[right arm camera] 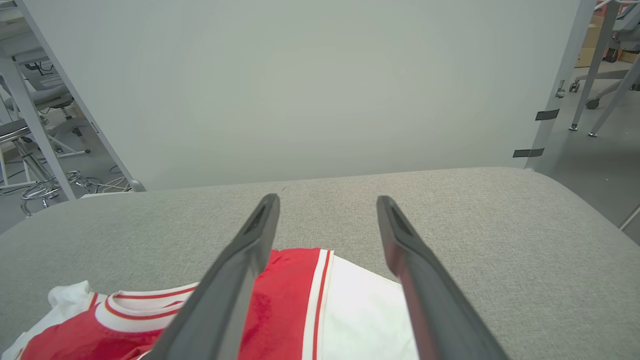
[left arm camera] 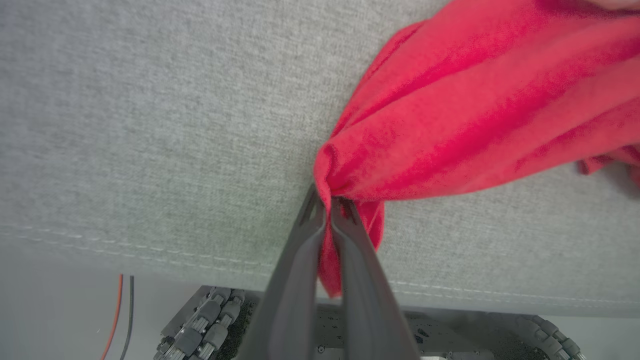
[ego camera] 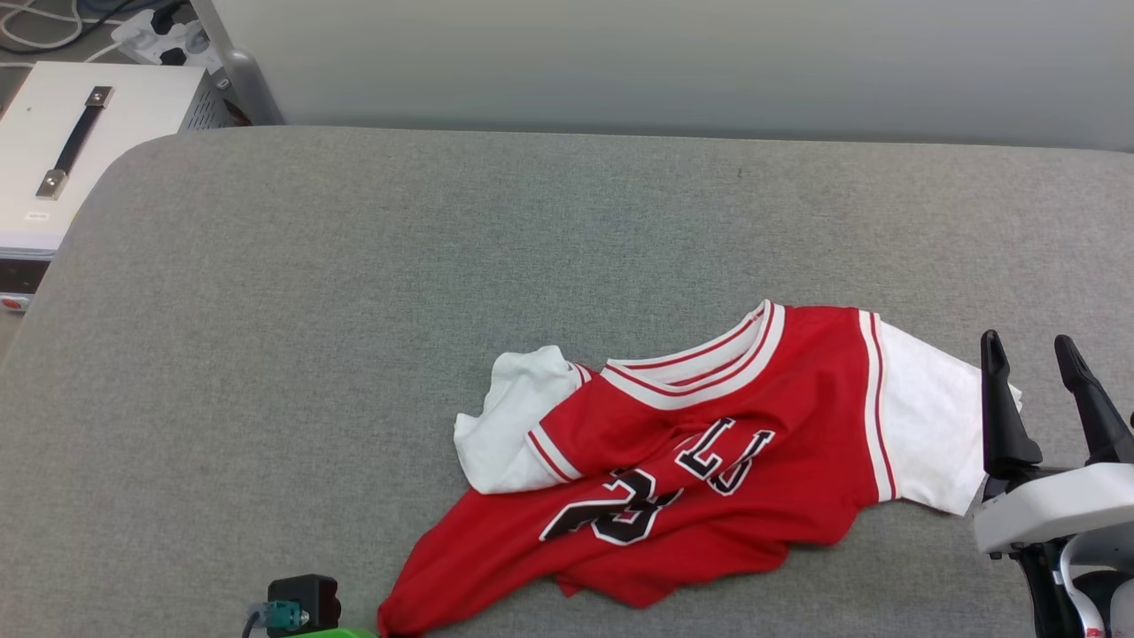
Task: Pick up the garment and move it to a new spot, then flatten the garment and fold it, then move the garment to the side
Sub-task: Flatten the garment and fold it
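Left gripper is pinched tight on a bunched red corner of the garment, right by the near edge of the grey padded table. Rest of the shirt lies crumpled, numerals up, on the table's near right part. Right gripper hangs over the white sleeve on that side, fingers spread wide, holding nothing.

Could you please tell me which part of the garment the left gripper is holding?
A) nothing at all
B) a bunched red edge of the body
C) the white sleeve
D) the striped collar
B: in the left wrist view the left gripper is shut on a bunched red edge of the garment, close to the seamed edge of the grey padded surface.
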Controlling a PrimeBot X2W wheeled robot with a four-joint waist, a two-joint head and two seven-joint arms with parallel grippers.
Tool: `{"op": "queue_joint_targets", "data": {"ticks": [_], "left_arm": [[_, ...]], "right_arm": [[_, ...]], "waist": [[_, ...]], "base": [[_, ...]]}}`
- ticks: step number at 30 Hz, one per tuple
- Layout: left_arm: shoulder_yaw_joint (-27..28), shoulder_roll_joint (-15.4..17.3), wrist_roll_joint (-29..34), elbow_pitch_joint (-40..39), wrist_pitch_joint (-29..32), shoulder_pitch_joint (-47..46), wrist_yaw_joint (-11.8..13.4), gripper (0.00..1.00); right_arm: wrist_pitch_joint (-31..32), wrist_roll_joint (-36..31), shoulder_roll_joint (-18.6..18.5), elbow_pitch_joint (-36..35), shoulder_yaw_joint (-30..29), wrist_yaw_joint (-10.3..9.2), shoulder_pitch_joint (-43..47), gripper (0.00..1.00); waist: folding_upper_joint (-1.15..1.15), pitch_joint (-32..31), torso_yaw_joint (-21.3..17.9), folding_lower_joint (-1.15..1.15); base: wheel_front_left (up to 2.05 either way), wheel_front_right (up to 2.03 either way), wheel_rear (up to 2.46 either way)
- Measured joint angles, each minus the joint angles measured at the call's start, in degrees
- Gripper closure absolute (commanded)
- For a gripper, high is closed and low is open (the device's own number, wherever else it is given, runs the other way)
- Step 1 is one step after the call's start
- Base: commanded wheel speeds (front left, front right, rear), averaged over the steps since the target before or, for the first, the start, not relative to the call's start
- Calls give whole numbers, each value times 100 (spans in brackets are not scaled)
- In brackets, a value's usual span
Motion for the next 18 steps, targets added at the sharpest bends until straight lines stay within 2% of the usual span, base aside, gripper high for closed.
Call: {"op": "queue_joint_targets", "data": {"ticks": [1, 4, 10, 18], "left_arm": [[1, -30, 11, 32, -53, -4, -40, 0], [4, -134, 111, 54, -301, -76, -100, 0], [187, -160, 514, -214, -915, -470, -36, 0], [297, -18, 866, -832, -940, -1073, 88, 0]], "right_arm": [[3, -1, 0, -14, 4, 0, 19, 0], [47, -18, 1, -52, 21, 0, 58, 0], [97, -44, 8, -144, 91, 0, 106, 0], [123, -48, 31, -226, 193, 0, 171, 0]], "waist": [[0, -15, -1, 0], [0, -68, -6, 0], [0, -167, -27, 0], [0, -109, -77, 0]], "base": [[0, 0, 0], [0, 0, 0], [0, 0, 0], [0, 0, 0]]}}
